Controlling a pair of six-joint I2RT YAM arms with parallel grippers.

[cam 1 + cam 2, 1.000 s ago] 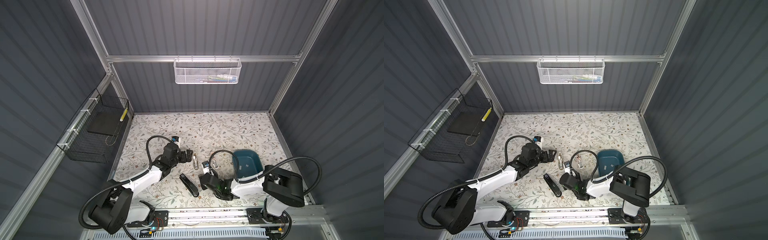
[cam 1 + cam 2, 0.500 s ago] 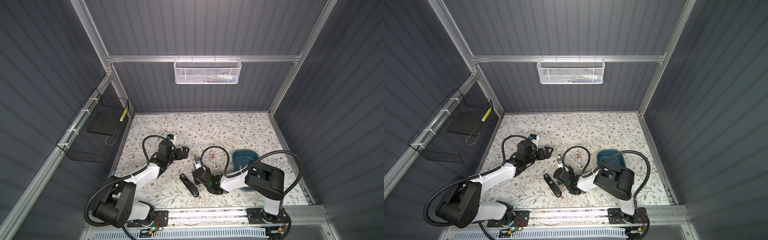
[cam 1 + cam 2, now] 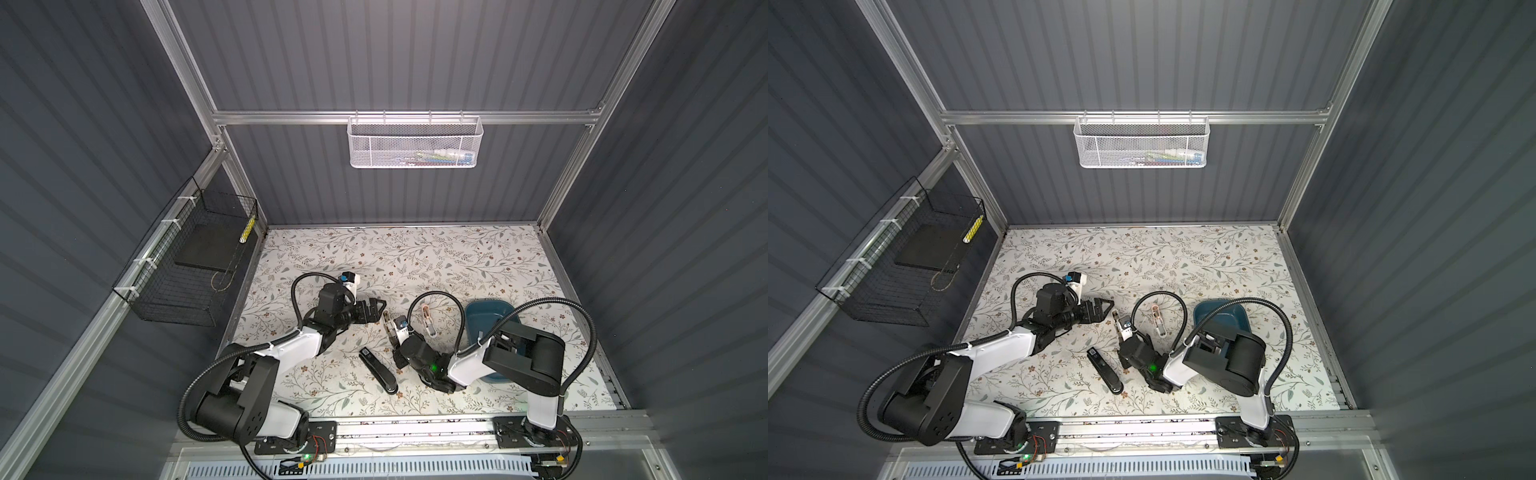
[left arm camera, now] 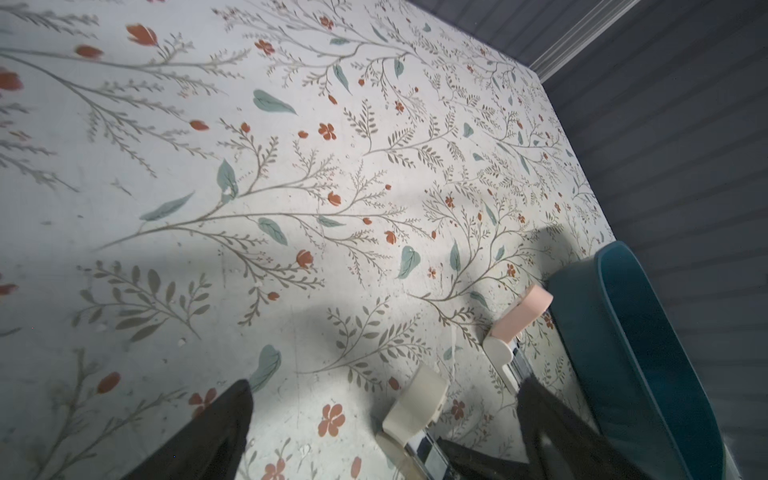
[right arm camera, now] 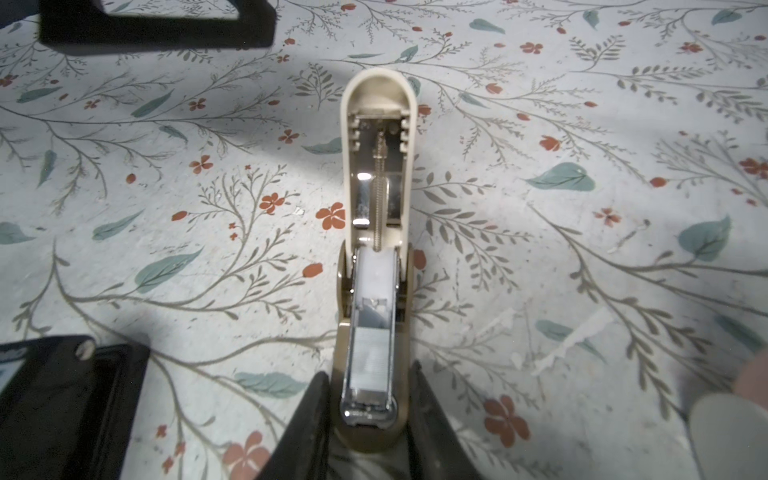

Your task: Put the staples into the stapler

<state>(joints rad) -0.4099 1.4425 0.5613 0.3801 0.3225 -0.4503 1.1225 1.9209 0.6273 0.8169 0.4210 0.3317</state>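
A beige stapler (image 5: 376,174) lies flipped open on the floral mat, its lid flat beyond the hinge. A silvery strip of staples (image 5: 368,357) sits in its magazine. My right gripper (image 5: 368,376) is shut on the front of the stapler's base, one finger against each side. Both top views show this stapler (image 3: 387,321) (image 3: 1116,319) between the two arms. My left gripper (image 4: 384,384) (image 3: 376,309) stands wide open just left of the lid end, holding nothing.
A black stapler (image 3: 378,370) (image 5: 62,395) lies closed near the front. A pink-and-white stapler (image 3: 428,320) (image 4: 523,316) lies open beside a blue bin (image 3: 490,311) (image 4: 648,353). A white mesh basket (image 3: 415,141) hangs on the back wall and a black wire basket (image 3: 187,266) on the left wall.
My right gripper has slid left up to the beige stapler and narrowed its jaws onto the base. The left gripper stays open near the lid end.
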